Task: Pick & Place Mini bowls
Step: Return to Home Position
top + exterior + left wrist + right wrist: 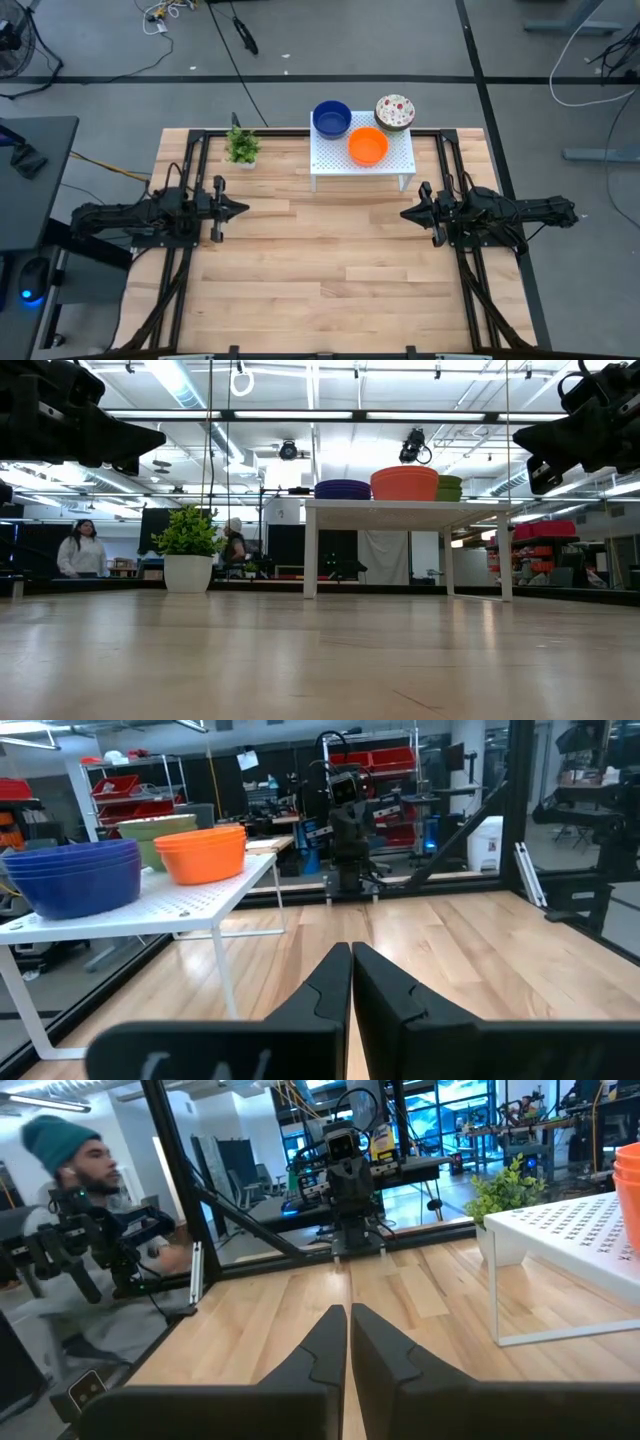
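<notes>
Both closed: left pincer, right pincer.

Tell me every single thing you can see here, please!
table: one, light wood, under everything
stand: one, white with holes, at the table's back edge
blue bowls: one stack, on the stand's end nearest the plant
orange bowls: one stack, on the stand's middle
speckled bowls: one stack, white, on the stand's corner away from the plant
plant: one, green in a white pot, on the table beside the stand
people: several, one in a teal hat, beyond the table
left gripper: dark, shut, empty, over the table's left side
right gripper: dark, shut, empty, over the table's right side
</notes>
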